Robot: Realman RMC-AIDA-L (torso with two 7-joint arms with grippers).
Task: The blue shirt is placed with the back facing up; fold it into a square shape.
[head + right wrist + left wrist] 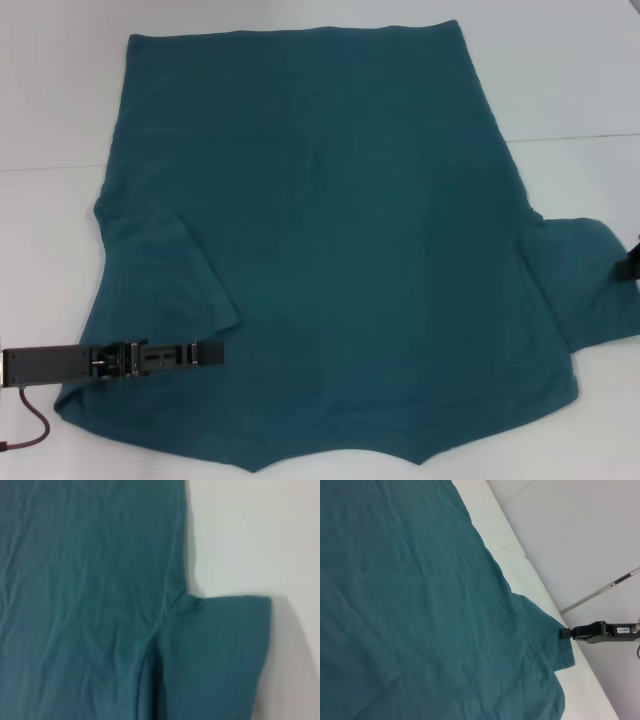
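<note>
Over the near left, the left end effector (212,352) hovers open above the folded-in sleeve. One blue shirt (340,220) covers the table (60,90). Two end effectors show; the right end effector (630,266), at the right sleeve's edge, is nearly closed.

White table (60,100), matte, evenly lit from above; only soft shadows on it. A faint seam (575,137) crosses the top in the head view. Beyond the table edge (530,567), pale grey floor (580,535) with a thin dark joint line (600,591).

A white table (60,110) carries the blue shirt (340,230), spread flat
</note>
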